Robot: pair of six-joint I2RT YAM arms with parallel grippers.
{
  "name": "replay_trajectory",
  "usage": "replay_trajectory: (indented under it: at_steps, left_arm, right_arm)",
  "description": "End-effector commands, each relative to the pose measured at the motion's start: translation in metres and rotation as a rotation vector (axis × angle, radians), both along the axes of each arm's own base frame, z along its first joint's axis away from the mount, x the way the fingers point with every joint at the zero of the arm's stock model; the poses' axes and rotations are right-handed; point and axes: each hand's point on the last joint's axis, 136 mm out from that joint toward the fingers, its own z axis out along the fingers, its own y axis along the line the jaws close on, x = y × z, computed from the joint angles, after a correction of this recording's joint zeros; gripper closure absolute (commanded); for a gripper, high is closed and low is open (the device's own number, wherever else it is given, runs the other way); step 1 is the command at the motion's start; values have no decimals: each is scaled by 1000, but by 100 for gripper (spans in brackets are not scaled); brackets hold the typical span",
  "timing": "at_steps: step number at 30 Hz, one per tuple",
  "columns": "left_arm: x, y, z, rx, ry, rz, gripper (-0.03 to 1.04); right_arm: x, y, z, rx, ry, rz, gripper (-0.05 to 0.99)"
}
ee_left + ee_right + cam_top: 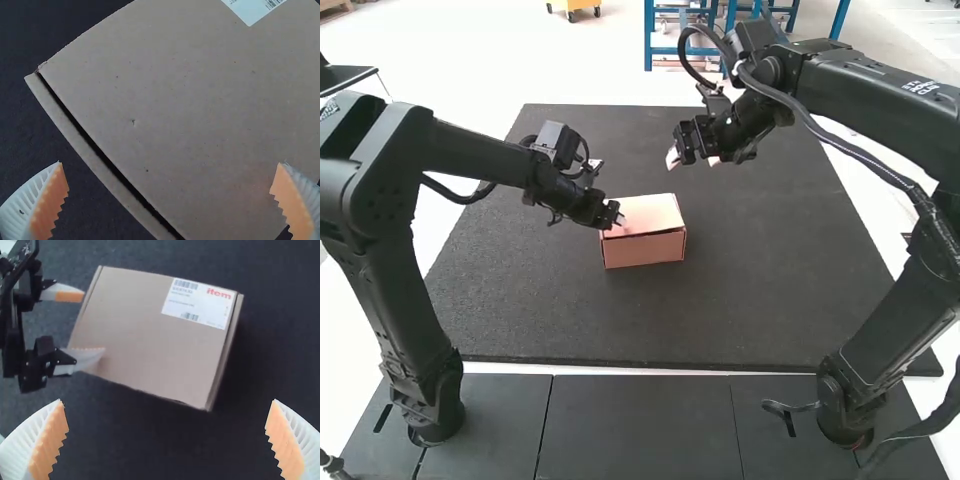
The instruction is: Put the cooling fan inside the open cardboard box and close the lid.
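Cardboard box (645, 232) sits on the black mat (770, 270) with its lid down. Left end effector (613, 215) is released, spread over the box's left edge. Right end effector (675, 155) is released, above the box's far side. The left wrist view shows a dark seam under the lid. Both wrist views show the lid's white label (200, 302).

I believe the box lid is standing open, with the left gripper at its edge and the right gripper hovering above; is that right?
Not quite: the right wrist view shows the lid down on the cardboard box. The left gripper is at its edge; the right gripper hovers above.
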Motion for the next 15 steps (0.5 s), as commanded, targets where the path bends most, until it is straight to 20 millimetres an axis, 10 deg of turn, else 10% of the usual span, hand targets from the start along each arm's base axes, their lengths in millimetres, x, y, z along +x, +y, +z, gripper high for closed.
replay_trajectory:
  at_steps: [1, 7, 15]
  left_arm:
    - [10, -6, 54, -55, -111, 21, 5]
    - [14, 3, 137, -159, -303, 92, 5]
    - [16, 43, 162, -182, -481, 193, 5]
  right_arm:
    - [4, 5, 18, 44, -48, -1, 3]
    - [9, 5, 26, 56, -99, -6, 3]
    - [49, -24, 59, 203, -351, -192, 3]
